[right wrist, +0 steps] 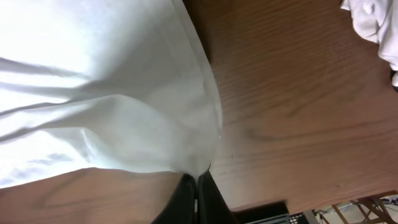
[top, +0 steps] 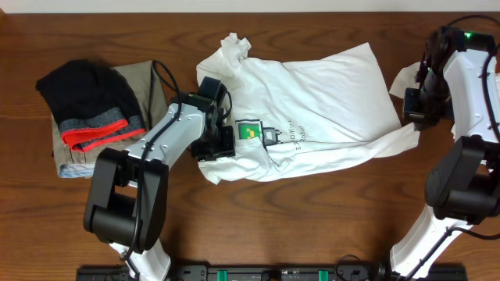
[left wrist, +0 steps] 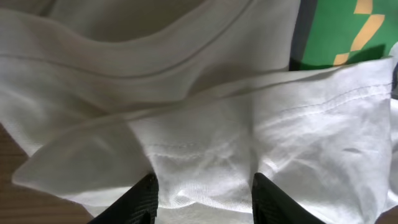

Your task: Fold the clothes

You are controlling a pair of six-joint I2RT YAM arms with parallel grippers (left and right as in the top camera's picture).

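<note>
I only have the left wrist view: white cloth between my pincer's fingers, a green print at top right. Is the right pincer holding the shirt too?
Observer: Yes. The right pincer is shut on the T-shirt, pinching its edge on the far right side.
Operator: Is anything stacked yet?
Observer: A pile sits left of the shirt: black on top, grey with red trim, khaki underneath.
Operator: Any other white pieces out?
Observer: One white piece lies close to that pincer, only partly in view.
</note>
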